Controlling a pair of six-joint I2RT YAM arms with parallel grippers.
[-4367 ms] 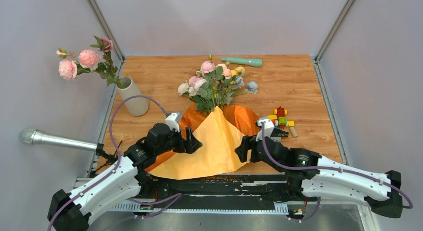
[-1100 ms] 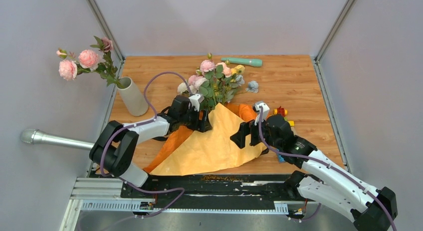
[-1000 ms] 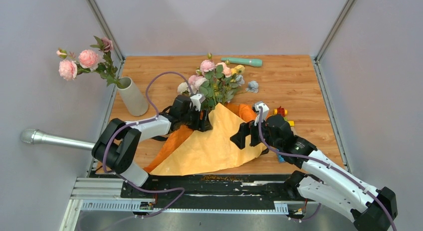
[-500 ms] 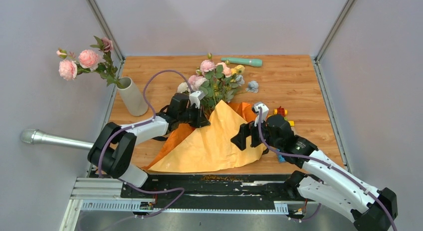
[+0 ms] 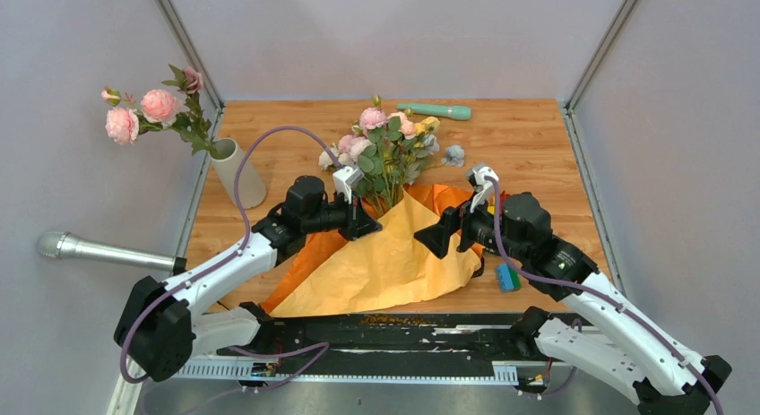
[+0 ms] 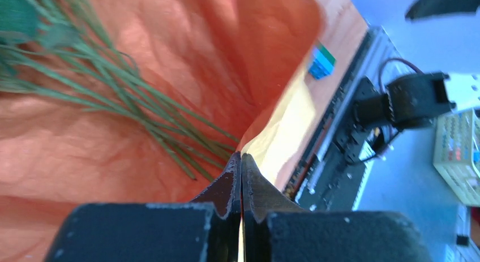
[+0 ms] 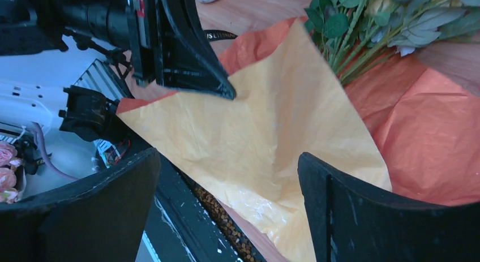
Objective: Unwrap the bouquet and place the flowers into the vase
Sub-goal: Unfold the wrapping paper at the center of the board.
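Observation:
The bouquet's orange-tan paper (image 5: 385,258) lies folded over the stems at the table's front, one flap raised into a peak. Its flowers (image 5: 385,151) rest on the sheet's far end, and their green stems (image 6: 130,103) show in the left wrist view. My left gripper (image 5: 363,225) is shut on the raised edge of the paper (image 6: 170,47), jaws pressed flat together on it (image 6: 241,157). My right gripper (image 5: 439,236) hovers open over the paper's right side (image 7: 229,157), with nothing between its fingers. The off-white vase (image 5: 237,173) stands at the far left and holds pink flowers (image 5: 143,110).
A teal wand (image 5: 435,111) lies at the back edge. A grey metal tube (image 5: 99,251) pokes in from the left wall. A blue and green block (image 5: 506,276) sits under my right arm. A loose pale blue bloom (image 5: 453,155) lies beside the bouquet.
My left gripper has closed on the paper's edge and lifted the flap into a peak. The right gripper has shifted up and toward the table's back, still open.

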